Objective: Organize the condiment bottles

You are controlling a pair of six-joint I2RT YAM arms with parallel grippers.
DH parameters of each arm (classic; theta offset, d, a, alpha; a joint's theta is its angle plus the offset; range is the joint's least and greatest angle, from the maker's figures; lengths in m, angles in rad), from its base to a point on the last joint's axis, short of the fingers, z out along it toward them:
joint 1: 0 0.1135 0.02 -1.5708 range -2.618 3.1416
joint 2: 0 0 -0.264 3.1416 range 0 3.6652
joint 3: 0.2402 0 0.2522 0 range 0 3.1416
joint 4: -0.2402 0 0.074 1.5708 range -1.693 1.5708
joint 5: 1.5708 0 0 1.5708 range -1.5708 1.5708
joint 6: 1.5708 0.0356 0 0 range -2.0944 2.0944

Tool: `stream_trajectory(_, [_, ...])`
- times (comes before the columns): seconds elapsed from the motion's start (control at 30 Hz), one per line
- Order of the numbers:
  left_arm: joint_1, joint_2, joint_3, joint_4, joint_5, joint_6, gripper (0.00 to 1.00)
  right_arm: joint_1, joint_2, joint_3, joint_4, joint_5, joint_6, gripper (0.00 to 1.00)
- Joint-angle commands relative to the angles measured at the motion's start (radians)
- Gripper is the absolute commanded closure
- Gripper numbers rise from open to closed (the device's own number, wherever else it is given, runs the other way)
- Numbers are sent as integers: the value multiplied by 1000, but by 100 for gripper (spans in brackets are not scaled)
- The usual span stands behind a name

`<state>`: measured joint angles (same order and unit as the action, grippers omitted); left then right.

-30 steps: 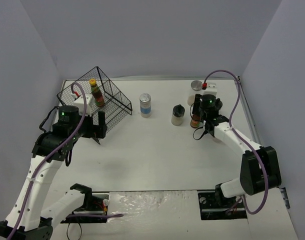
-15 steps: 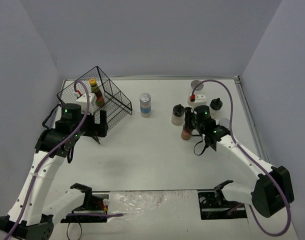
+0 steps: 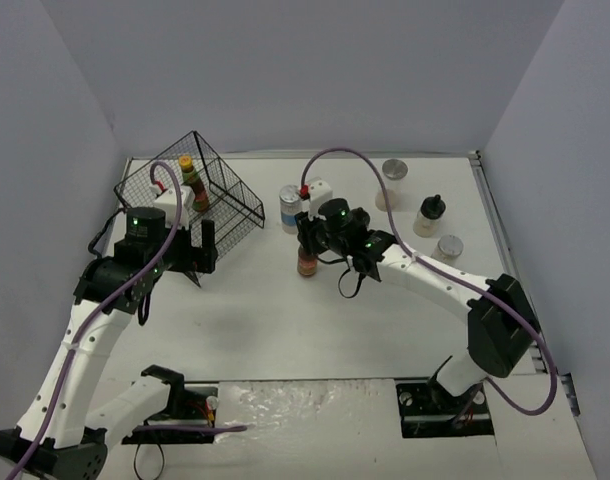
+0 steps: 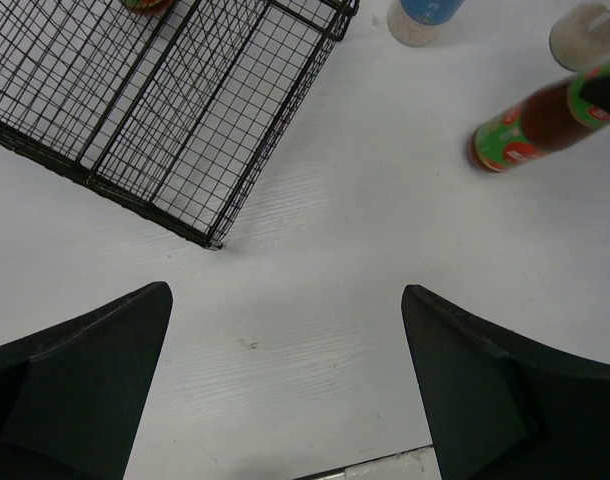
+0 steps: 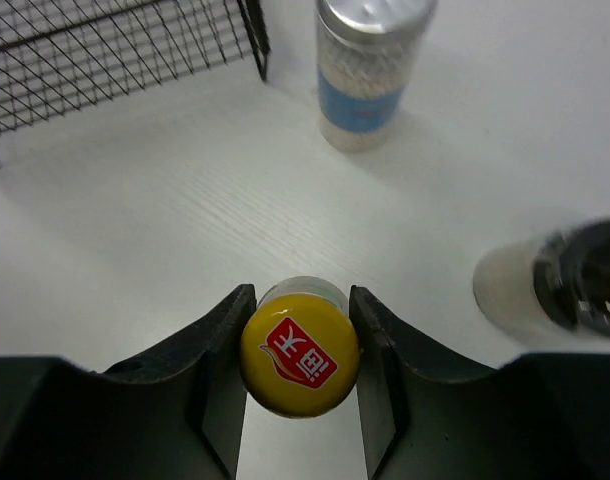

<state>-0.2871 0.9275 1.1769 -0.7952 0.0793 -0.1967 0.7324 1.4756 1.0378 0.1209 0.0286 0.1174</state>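
My right gripper [image 3: 307,240] is shut on the yellow cap of a dark red sauce bottle [image 3: 307,262] and holds it upright near the table's middle. The cap [image 5: 299,352] sits between the two fingers in the right wrist view. The bottle also shows in the left wrist view [image 4: 530,125]. A blue-labelled jar [image 3: 290,210] stands just beyond it. A black-capped shaker [image 5: 570,285] stands to its right, hidden under my arm in the top view. A second sauce bottle [image 3: 193,185] stands in the black wire basket [image 3: 225,200]. My left gripper [image 3: 200,255] is open and empty in front of the basket.
Another black-capped shaker [image 3: 431,213] and two silver-lidded jars [image 3: 394,170] [image 3: 449,247] stand at the back right. The basket's corner [image 4: 213,240] lies just ahead of my left fingers [image 4: 95,380]. Grey walls close in the table on three sides.
My right arm has carried the sauce bottle from the right side leftward past the shaker to near the blue-labelled jar. The left arm has barely moved.
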Motion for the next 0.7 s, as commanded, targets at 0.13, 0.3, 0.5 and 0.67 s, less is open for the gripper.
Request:
stream_trajectory(0.13, [-6, -37, -11, 72, -26, -50, 3, 75, 225, 269, 283, -82, -57, 100])
stream_trajectory(0.3, [-6, -45, -31, 83, -15, -76, 3, 105, 291, 310, 284, -82, -70, 100])
stream_trajectory(0.5, [-4, -42, -45, 91, 5, -99, 3, 119, 316, 312, 266, -68, -73, 70])
stream_trajectory(0.67, [-6, -33, -33, 104, 14, -114, 3, 121, 269, 291, 253, -44, -77, 28])
